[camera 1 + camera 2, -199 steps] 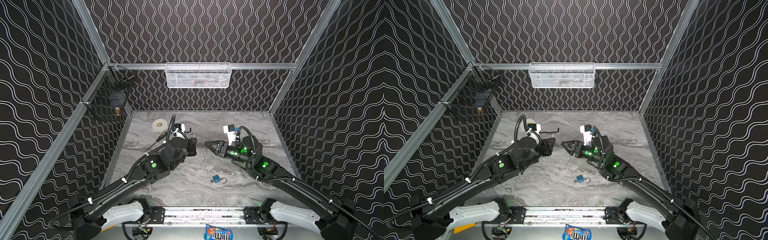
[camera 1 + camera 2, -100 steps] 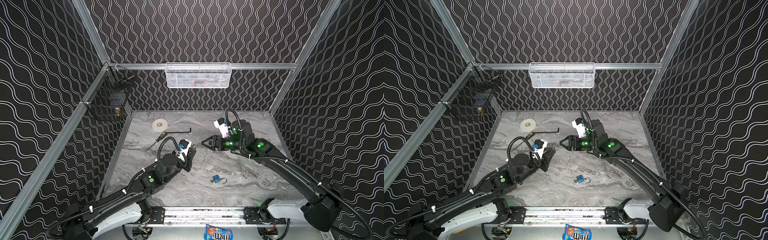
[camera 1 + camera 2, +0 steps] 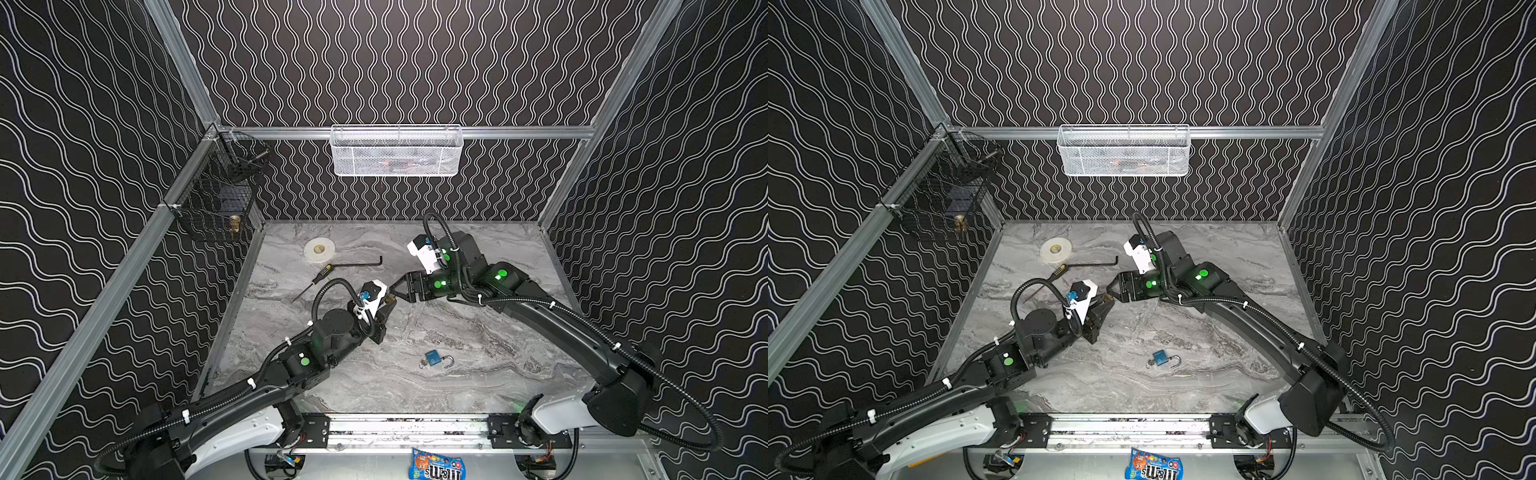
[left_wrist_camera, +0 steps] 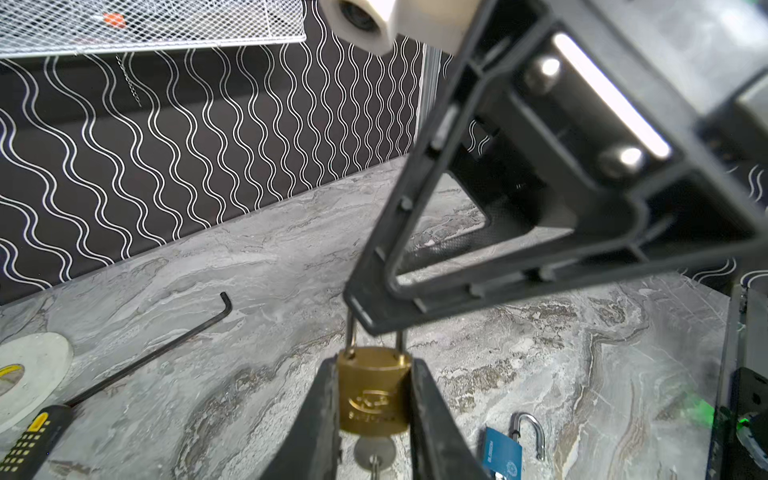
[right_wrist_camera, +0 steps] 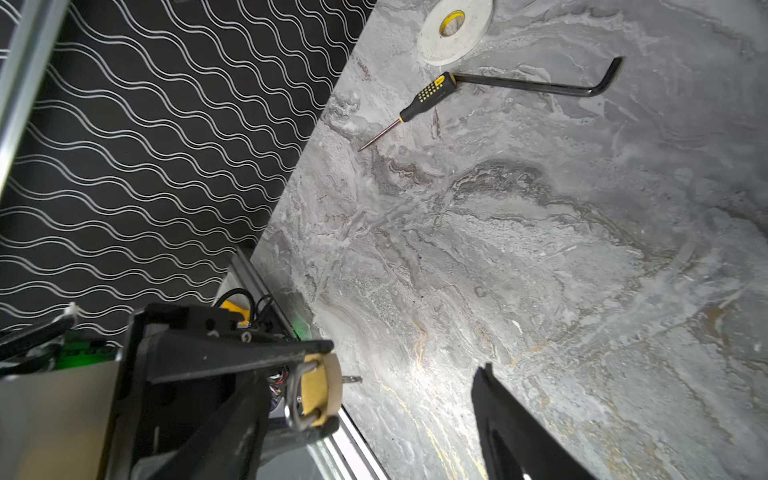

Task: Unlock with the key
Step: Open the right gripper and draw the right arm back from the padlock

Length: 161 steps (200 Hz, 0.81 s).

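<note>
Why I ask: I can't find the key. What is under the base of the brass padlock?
A round silver key head sticks out of the base of the brass padlock, at the end opposite the shackle. Its blade cannot be seen, as it is hidden inside the padlock.

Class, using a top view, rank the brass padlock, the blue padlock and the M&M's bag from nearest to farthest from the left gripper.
1. brass padlock: clamped in the left gripper itself.
2. blue padlock: lying on the table, to the gripper's front right.
3. M&M's bag: past the table's front edge.
</note>
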### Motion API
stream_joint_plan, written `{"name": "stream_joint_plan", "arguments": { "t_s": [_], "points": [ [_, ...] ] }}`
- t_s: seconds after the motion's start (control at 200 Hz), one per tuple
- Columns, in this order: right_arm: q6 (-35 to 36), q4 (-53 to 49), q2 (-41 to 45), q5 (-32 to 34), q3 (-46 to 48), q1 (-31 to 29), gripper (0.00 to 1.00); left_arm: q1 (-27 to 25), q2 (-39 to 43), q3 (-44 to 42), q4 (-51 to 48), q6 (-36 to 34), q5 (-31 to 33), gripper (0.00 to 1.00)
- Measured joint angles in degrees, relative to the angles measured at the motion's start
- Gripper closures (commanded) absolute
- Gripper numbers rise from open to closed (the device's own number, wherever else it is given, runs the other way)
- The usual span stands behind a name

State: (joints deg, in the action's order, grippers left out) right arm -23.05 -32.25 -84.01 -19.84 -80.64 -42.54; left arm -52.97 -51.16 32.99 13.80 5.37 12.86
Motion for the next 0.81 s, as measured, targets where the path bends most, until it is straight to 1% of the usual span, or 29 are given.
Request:
{"name": "stream_joint_plan", "arguments": {
  "t_s": [0.34,0.566,0.806],
  "points": [
    [1.53,-3.43,-2.64,4.02,-3.28,-0.15,0.22,-0.02,0.22,-0.46,0.11,-0.57,0.00,1.00],
    [2.97,-5.64,-2.86,6.88,-4.04,-0.13,0.21,0.00,0.79,-1.11,0.52,-0.94,0.33,1.00],
    [4.11,-6.40,-1.92,6.16,-2.91,-0.15,0.21,0.00,0.50,-1.20,1.51,-0.94,0.48,1.00]
  ]
}}
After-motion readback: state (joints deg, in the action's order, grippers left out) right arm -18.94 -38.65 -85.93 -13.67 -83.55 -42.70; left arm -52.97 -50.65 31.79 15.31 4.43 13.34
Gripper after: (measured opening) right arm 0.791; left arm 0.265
